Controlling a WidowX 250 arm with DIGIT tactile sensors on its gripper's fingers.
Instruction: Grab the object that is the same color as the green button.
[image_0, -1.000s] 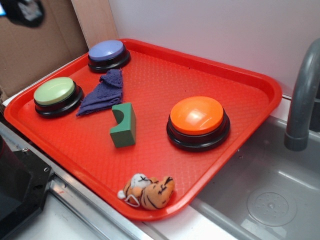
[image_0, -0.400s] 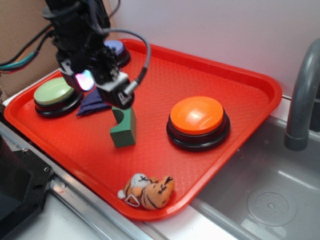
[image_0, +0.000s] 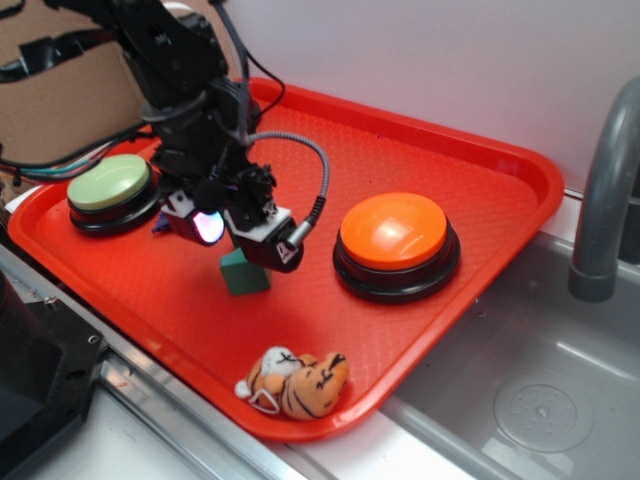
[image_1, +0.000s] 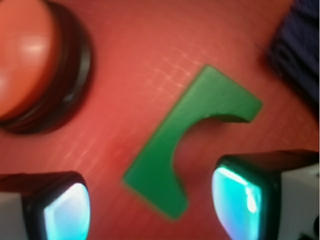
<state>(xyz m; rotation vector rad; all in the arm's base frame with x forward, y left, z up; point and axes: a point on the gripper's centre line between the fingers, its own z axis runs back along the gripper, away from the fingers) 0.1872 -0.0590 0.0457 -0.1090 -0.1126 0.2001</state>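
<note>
Carrier: red tray (image_0: 480, 170), by the sink.
Left edge: green button (image_0: 108, 182).
Middle: green block (image_0: 243, 273), notch visible in the wrist view.
Right of block: orange button (image_0: 393, 232).
Near edge: plush tiger (image_0: 295, 382).
Behind block: purple-blue cloth (image_1: 300, 45).

You're getting an exterior camera looking down obliquely across the red tray (image_0: 500, 190), while the wrist camera is peering straight down, close, both catching the green notched block (image_0: 243, 275) (image_1: 187, 137).
</note>
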